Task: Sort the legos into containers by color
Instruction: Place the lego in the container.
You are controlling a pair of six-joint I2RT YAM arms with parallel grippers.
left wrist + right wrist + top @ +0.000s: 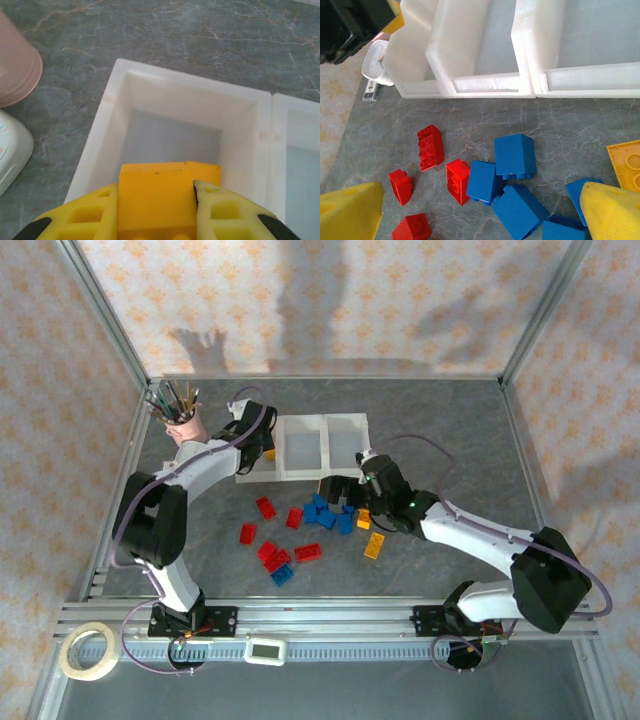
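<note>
Grey tabletop, legos mostly unsorted: left gripper clamped on yellow lego over containers, right gripper spread

Bright, even light covers the grey marbled tabletop; soft shadows fall on the patterned back wall, so it comes from the near side. In the wrist views the yellow plastic fingers and the yellow plastic brick are blurred, the translucent white bins slightly overexposed.

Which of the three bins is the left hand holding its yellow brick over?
The end bin nearest the pink cup: the left hand holds the yellow brick above its opening.
</note>
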